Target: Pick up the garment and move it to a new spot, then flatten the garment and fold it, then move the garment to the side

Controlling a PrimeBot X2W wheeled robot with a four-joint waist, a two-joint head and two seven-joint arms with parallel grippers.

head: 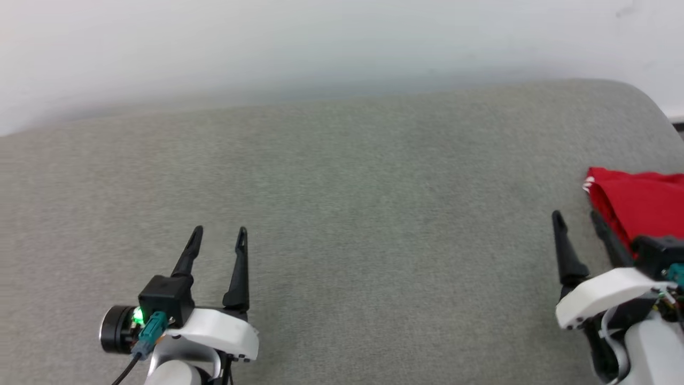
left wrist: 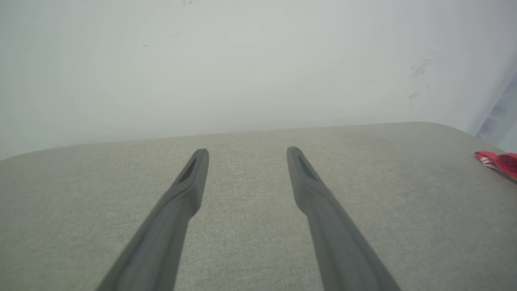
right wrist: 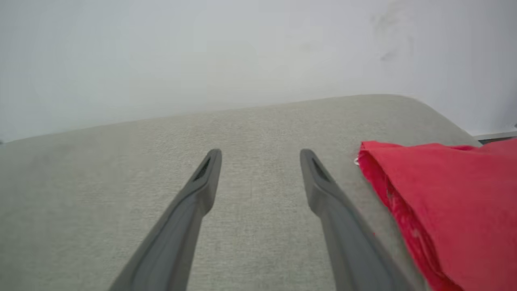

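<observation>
The garment (head: 638, 200) is a folded red bundle lying at the right edge of the grey cushioned surface (head: 342, 214), cut off by the head view's border; a bit of striped trim shows at its corner. In the right wrist view the garment (right wrist: 444, 210) lies just right of my right finger, apart from it. My right gripper (head: 576, 215) stands open beside the bundle with nothing between its fingers (right wrist: 321, 182). At the lower left my left gripper (head: 220, 231) is open and empty over bare fabric. The left wrist view catches the garment (left wrist: 499, 162) far to the right.
A pale wall (head: 320, 43) rises behind the grey surface. The surface's rounded corner (head: 641, 101) drops off at the back right, with a dark strip of floor (head: 677, 127) beyond it.
</observation>
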